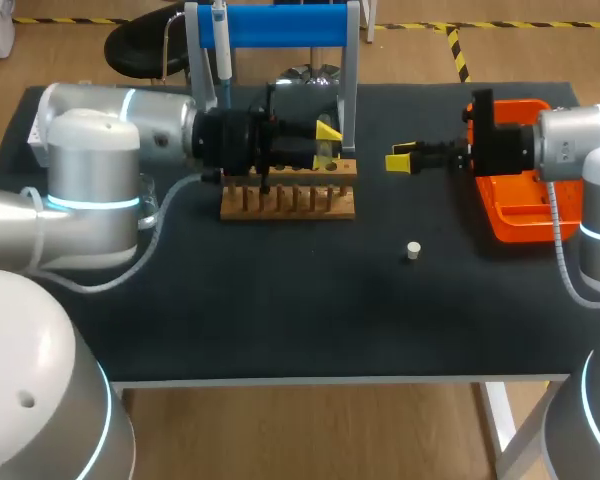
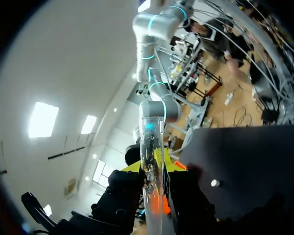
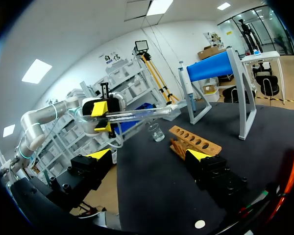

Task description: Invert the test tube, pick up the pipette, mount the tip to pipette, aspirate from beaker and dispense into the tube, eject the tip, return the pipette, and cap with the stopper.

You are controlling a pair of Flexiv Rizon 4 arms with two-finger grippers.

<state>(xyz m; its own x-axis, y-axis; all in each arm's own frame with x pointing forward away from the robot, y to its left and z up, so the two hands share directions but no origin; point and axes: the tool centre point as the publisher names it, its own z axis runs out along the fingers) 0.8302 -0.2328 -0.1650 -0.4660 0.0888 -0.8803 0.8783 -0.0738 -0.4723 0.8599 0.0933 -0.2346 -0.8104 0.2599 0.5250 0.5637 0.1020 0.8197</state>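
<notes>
This is the first step: turning the tube over. The left gripper is closed on the clear glass test tube, with one yellow finger on each side. It holds the tube up in the air, just over the brown wooden rack with holes. From the right wrist, the tube lies on its side, not standing up.

The right gripper is open wide and holds nothing. It waits near the rack, over the black tabletop.

I think the tube must next be turned so that its mouth points up, and then set gently into a hole in the rack. After that comes the thin pipette hanging on the blue stand. The small white stopper lies on the tabletop for the last step.
</notes>
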